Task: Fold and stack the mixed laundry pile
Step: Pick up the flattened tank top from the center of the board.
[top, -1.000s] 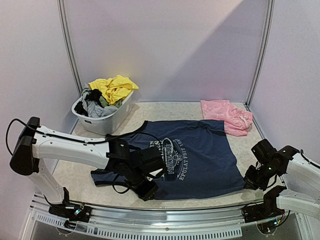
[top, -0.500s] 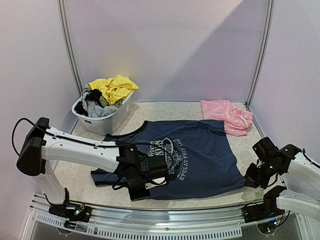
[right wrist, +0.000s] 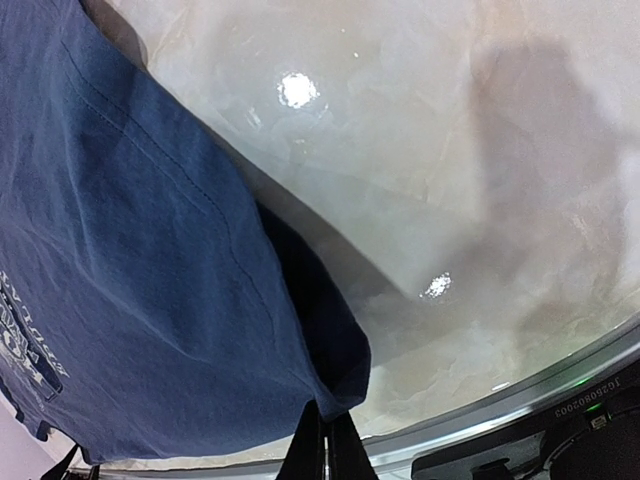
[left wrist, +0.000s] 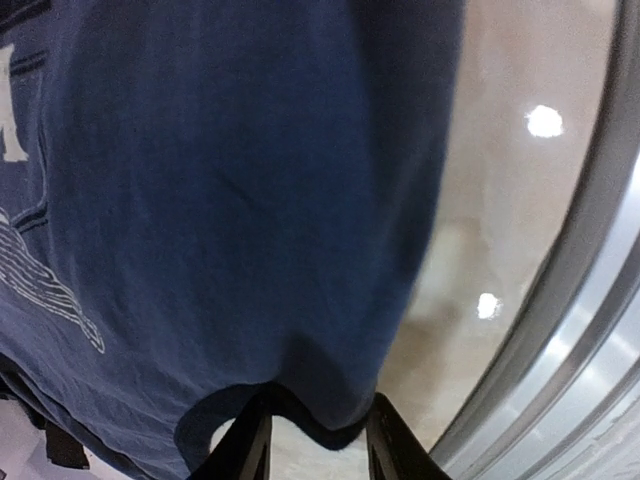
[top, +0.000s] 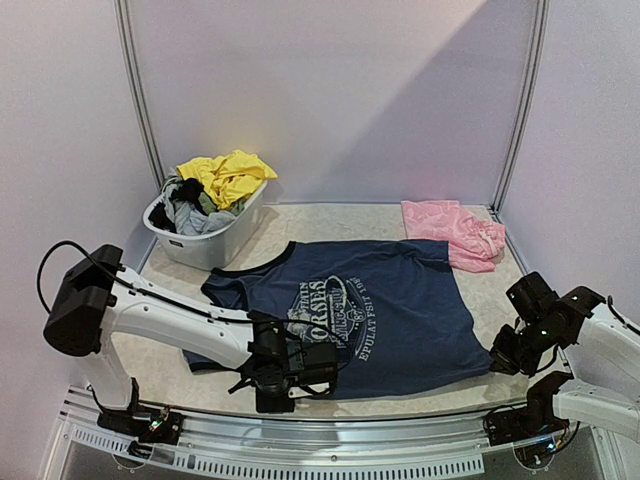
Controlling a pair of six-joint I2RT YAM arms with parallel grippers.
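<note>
You have the navy tank top spread flat mid-table, lettering up. Your left gripper sits over its near hem and your right gripper is at its near right corner. The pink piece lies behind it. The white tub holds a yellow piece and a grey piece.

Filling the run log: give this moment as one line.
left gripper: open astride navy tank top hem | right gripper: shut on its corner

The tank top lies flat on the table — behind it to the left, the tub holding heaped clothes; behind its right corner, another garment.
</note>
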